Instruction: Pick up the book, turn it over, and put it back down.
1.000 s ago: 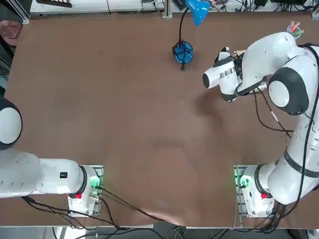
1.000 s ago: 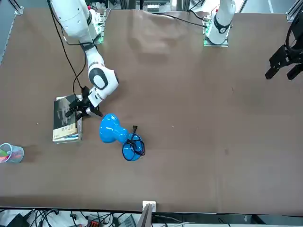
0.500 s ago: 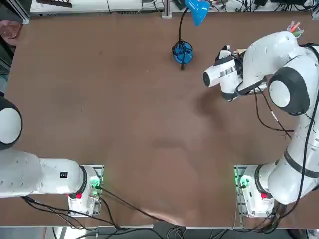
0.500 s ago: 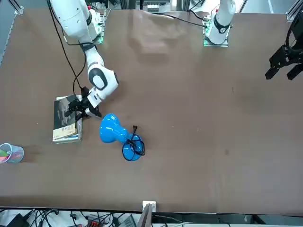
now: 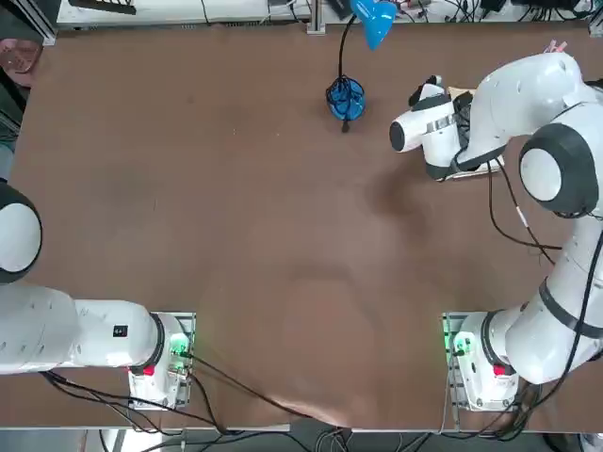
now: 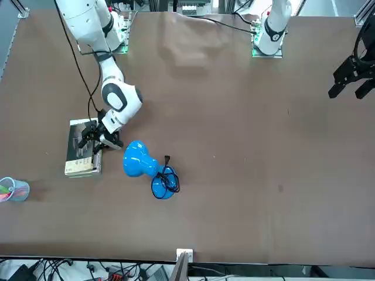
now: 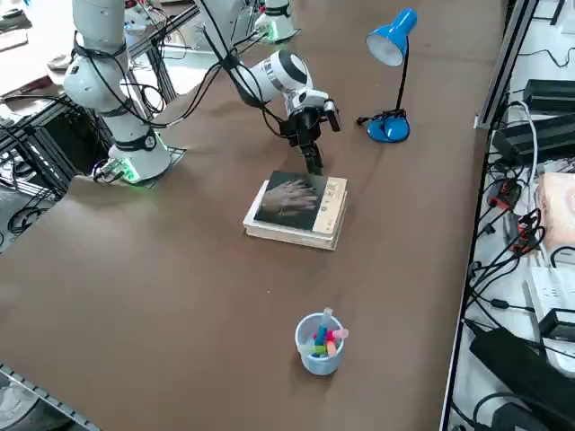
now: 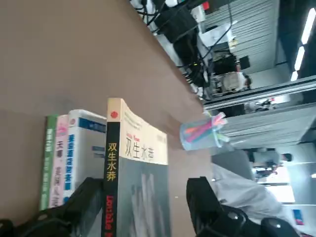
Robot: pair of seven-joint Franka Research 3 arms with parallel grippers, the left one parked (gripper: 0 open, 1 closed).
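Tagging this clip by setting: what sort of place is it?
Probably a robotics lab: white robot arm bolted to a brown table, tangled cables and power strips alongside, small blue desk lamp nearby.

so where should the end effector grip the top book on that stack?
By the spine-side edge. The book lies flat atop the stack, grey picture up, overhanging nothing obvious, so come in low from the lamp side, where the right end effector already straddles the corner, fingers open.

Arm is hiding most of the book (image 5: 462,97) from overhead; its lower half is running off the wrist picture; right gripper (image 7: 312,159) contact unclear.
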